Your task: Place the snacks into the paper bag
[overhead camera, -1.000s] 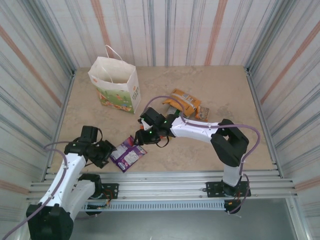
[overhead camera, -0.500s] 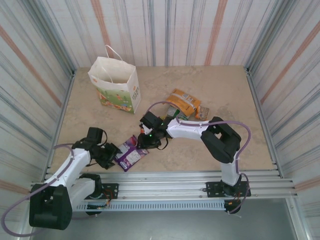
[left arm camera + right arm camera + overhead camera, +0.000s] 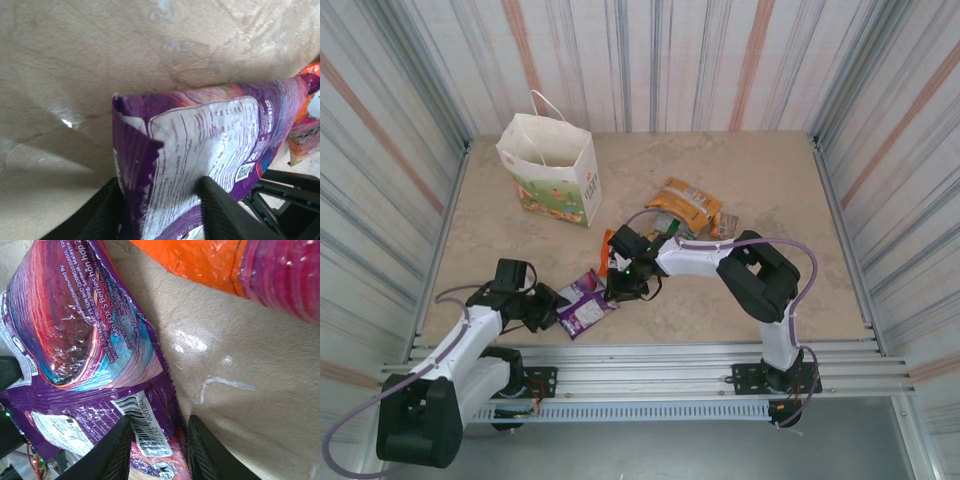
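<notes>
Snacks (image 3: pixel 688 208) lie loose on the bench (image 3: pixel 760 170). The paper bag (image 3: pixel 552 170) stands upright at 11 o'clock with its mouth open, and the part of its inside that shows holds no packet. Judgement: early stage, one pick under way, nothing visibly bagged. The heap of yellow-orange and green packets sits at 1 o'clock of bench centre, well apart from the bag. One purple packet (image 3: pixel 585 302) is at 7 o'clock, near the front rail (image 3: pixel 650 355), between the two arms. The left tool (image 3: pixel 548 305) is partly closed, with a finger on either side of the packet's crimped end and touching it. The left wrist view shows that end raised off the surface, but I read it as not yet gripped. The right tool (image 3: pixel 618 283) is likewise partly closed, on the opposite, barcode end, with fingers against both faces. An orange packet (image 3: pixel 200 262) lies just beside the purple one, at its 12 o'clock. To do: carry the purple packet to the bag, drop it in, then repeat for every other packet. Surface: beige, stone-patterned, flat, with faint glare spots. Room: corrugated walls (image 3: pixel 720 60), white with grey and rust stripes, close the bench in on three sides.
</notes>
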